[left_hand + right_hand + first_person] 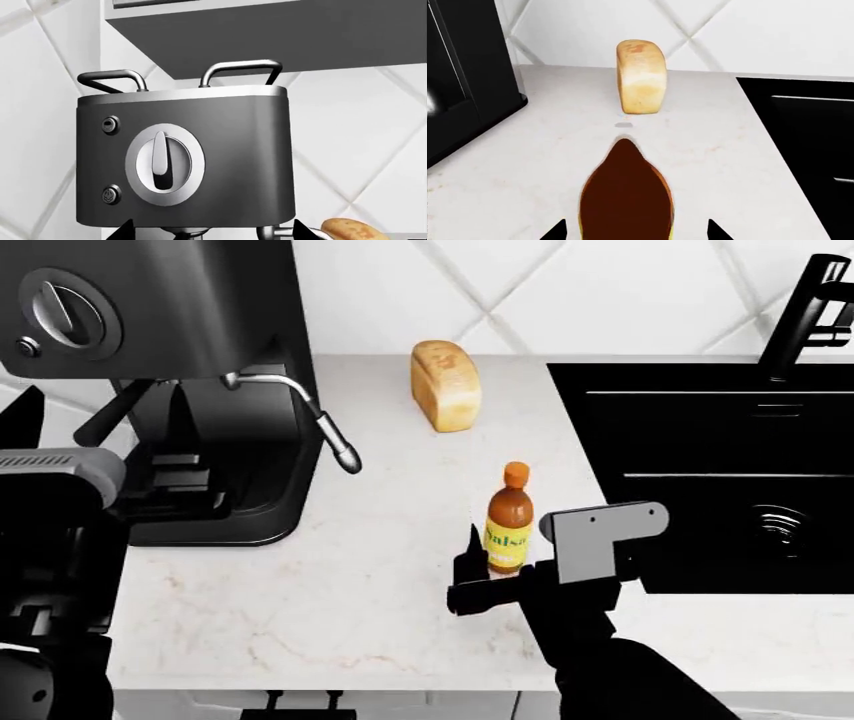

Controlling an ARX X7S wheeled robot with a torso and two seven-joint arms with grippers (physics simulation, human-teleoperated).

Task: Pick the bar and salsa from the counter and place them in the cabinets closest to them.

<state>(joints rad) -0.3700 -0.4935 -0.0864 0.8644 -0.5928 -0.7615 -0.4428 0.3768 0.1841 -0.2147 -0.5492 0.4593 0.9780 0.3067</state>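
Observation:
The salsa [509, 523], an amber-brown bottle with an orange cap and yellow label, stands upright on the white marble counter [334, 610] near the sink. My right gripper [505, 575] is open around it at its lower part. In the right wrist view the bottle [625, 195] fills the middle between the two dark fingertips [555, 231], with a gap on each side. My left gripper [213, 234] is open and empty, raised in front of the coffee machine [187, 155]. The bar is at the back of the counter.
A black coffee machine [174, 360] with a steam wand stands at the left of the counter. The loaf-like bar stands at the back by the tiled wall. A black sink [721, 470] with a tap lies to the right. A cabinet underside [280, 35] hangs above the machine.

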